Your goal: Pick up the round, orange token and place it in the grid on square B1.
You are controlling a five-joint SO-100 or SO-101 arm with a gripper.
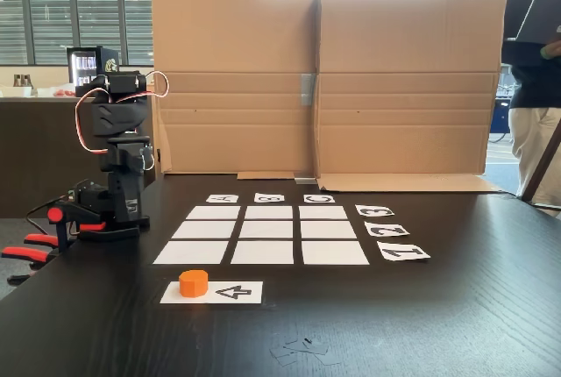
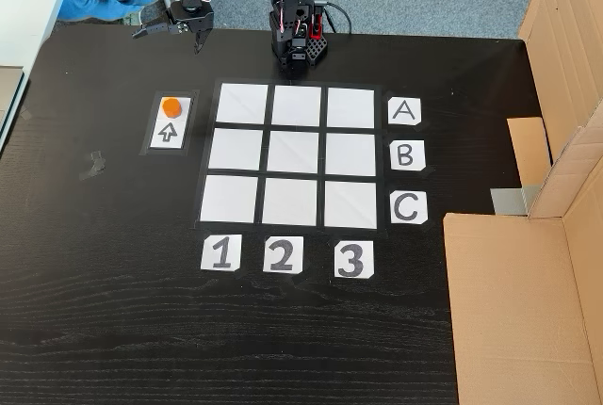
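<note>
While the arm sits folded at the table's far edge, entries below take the grid as landmark.

Grid (image 2: 297, 153): nine white paper cells, three by three, flat on the dark table (image 2: 113, 311). In the top-down fixed view, cards A, B, C run down its right side and cards 1, 2, 3 run along its lower edge.

Square B1 (image 2: 235, 149): middle cell of the grid's left column in the top-down view, level with card B (image 2: 405, 154) and above card 1 (image 2: 220, 254). Bare, nothing on it.

Token (image 2: 171, 105): orange puck resting on the upper end of the arrow strip (image 2: 170, 123), just left of the grid and level with its top row. In the front fixed view the token (image 1: 194, 282) sits on the strip's left end, nearer the camera than the grid.

Gripper (image 2: 172, 34): above the grid's top-left corner in the top-down view, near the table's far edge, well apart from the token. Its fingers are spread apart, one pointing left, one pointing down. Nothing between them, touching nothing.

Arm base (image 2: 299, 42): just beyond the grid's top edge, near its middle column. In the front view the arm (image 1: 118, 158) stands folded, left of the grid.

Cardboard wall (image 1: 324, 79): upright behind the grid in the front view.

Person (image 1: 536, 79): standing beyond the table's right corner, front view.
</note>
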